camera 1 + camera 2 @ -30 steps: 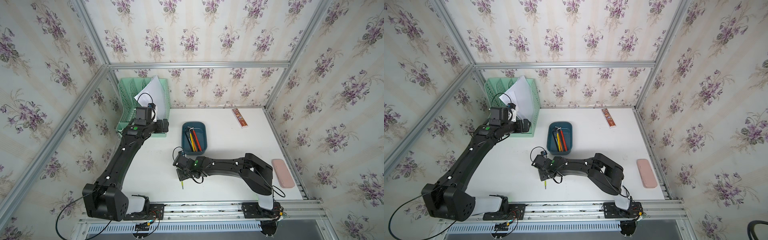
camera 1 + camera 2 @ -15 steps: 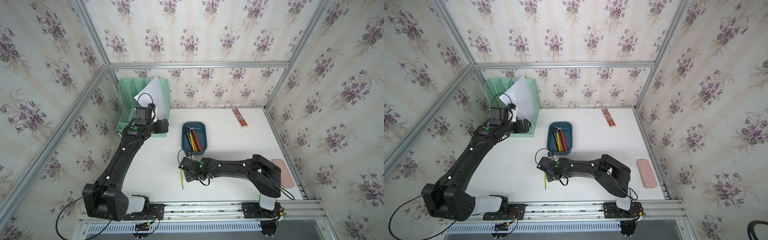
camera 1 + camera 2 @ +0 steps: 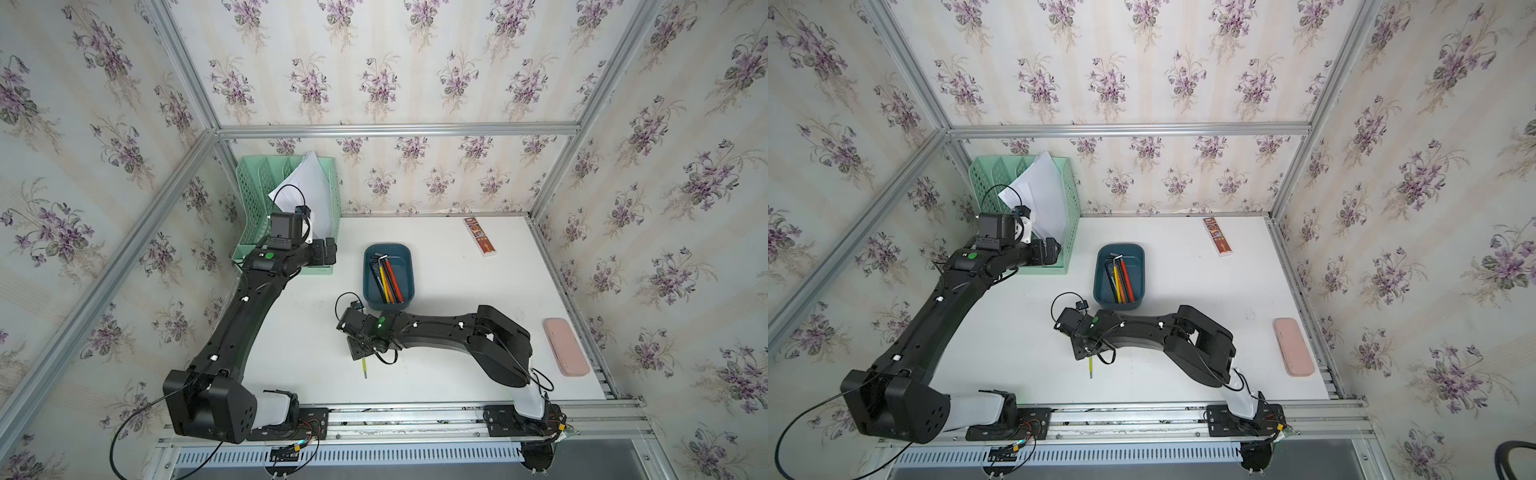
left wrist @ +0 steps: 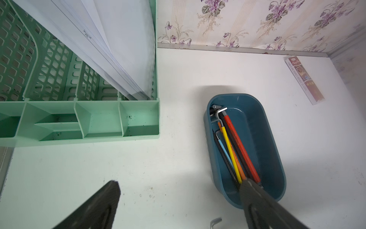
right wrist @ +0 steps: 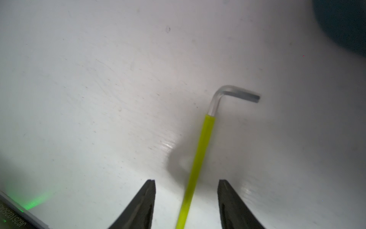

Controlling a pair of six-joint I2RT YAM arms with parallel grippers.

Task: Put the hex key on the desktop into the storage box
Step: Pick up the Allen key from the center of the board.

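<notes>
The left arm (image 3: 249,307) and right arm (image 3: 440,332) are matte black, built of boxy links with rounded edges. Each bears a green lit dot (image 3: 269,255) near the wrist, small white tabs (image 3: 246,298) along the links and a white sleeve (image 3: 272,409) at its base. Thin black cables (image 3: 289,185) loop off the wrists. The jaws are black tapering wedges.

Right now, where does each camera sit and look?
Top views: high in front, looking down on the desktop; left arm and right arm show.
Left wrist: faces the storage box and green rack; left end effector tips show.
Right wrist: low, faces the hex key; right end effector tips straddle it.
Shared: top and left wrist views see the storage box.
</notes>
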